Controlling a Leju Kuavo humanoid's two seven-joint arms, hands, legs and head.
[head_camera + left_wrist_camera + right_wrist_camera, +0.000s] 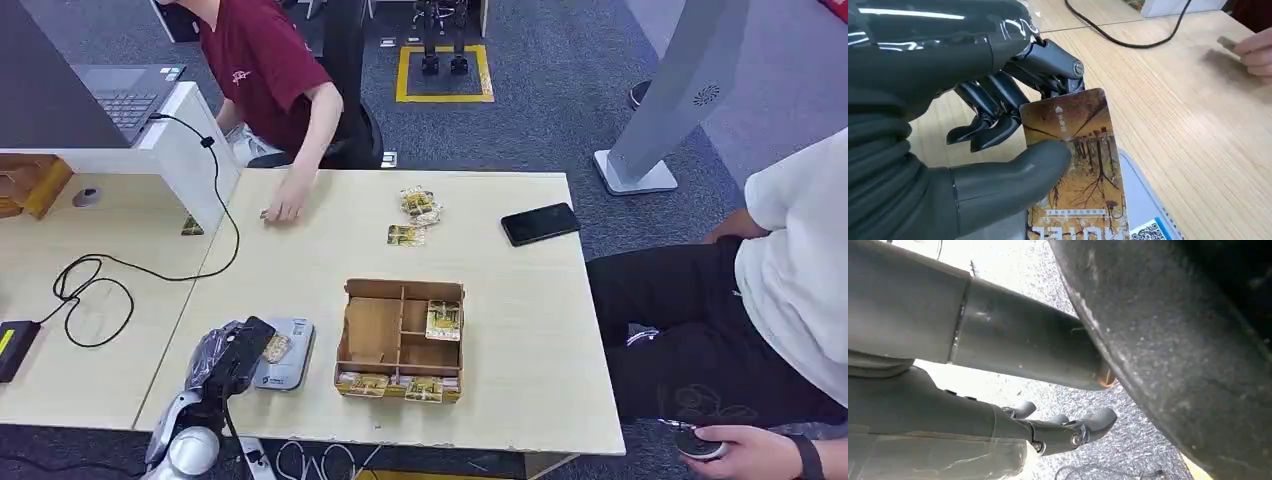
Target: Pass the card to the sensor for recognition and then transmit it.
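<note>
Light wood bench (pixel 500 330) on grey carpet carried one grey sensor (pixel 288 356), one partitioned cardboard box (pixel 400 340), one black phone (pixel 540 223); left hand (pixel 232 355) pinched one card (pixel 1075 165) just above the sensor, right hand (pixel 1068 432) hung empty, fingers loosely apart, over the floor.

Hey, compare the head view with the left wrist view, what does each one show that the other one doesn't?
Head view alone: the compartmented cardboard box with cards in it, the black phone, loose cards and the laptop.

Left wrist view alone: the card's print, bare trees on amber, the thumb pressed on its face, and a QR sticker on the reader.

Both: the left hand holding the card over the grey card reader, the black cable, and a person's hand on the table.
</note>
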